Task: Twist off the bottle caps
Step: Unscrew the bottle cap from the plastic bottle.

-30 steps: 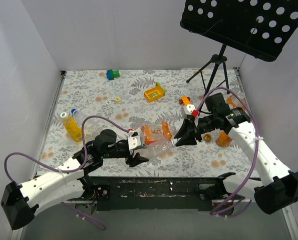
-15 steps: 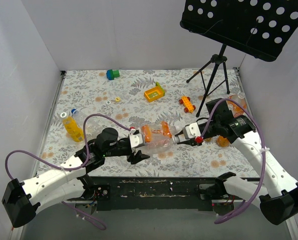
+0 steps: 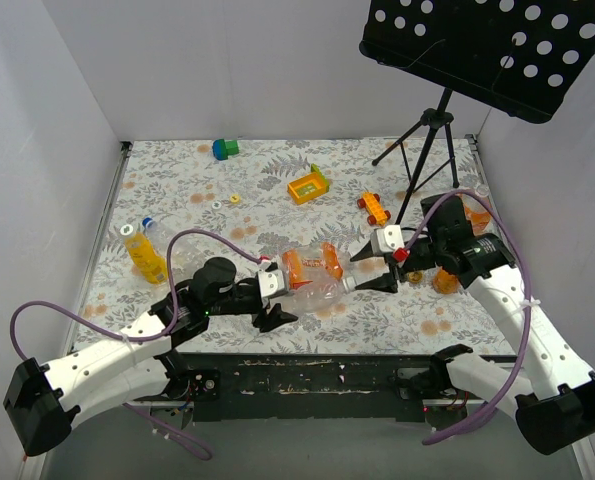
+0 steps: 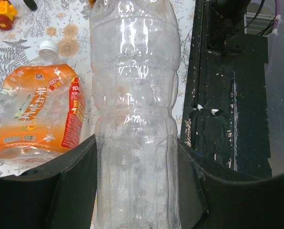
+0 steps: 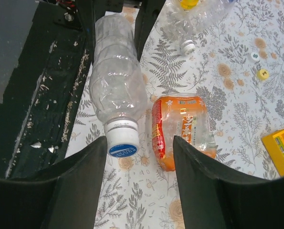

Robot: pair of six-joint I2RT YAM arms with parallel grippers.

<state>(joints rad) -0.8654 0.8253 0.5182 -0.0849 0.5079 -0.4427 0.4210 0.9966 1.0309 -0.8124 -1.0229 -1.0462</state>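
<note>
A clear empty bottle (image 3: 317,289) is held on its side in the air near the table's front edge, and my left gripper (image 3: 280,296) is shut on its body (image 4: 134,119). Its white cap (image 5: 121,141) with a blue top is on the neck and points to the right. My right gripper (image 5: 139,191) stands open just short of that cap, which sits by the tip of its left finger (image 5: 79,181), apart from the pads. In the top view this gripper (image 3: 364,270) is right of the cap (image 3: 347,283). An orange-labelled bottle (image 5: 182,128) lies beside the clear one.
A yellow-liquid bottle (image 3: 142,256) lies at the left. Another orange bottle (image 3: 447,279) sits under the right arm. An orange toy car (image 3: 373,208), a yellow tray (image 3: 309,186), a green-blue block (image 3: 225,149) and a music-stand tripod (image 3: 427,150) stand further back. Two loose caps (image 3: 227,199) lie mid-left.
My right gripper was shut at the clear bottle's cap; it has turned at the wrist, opened and drawn slightly back. The left gripper still holds the bottle in place.
</note>
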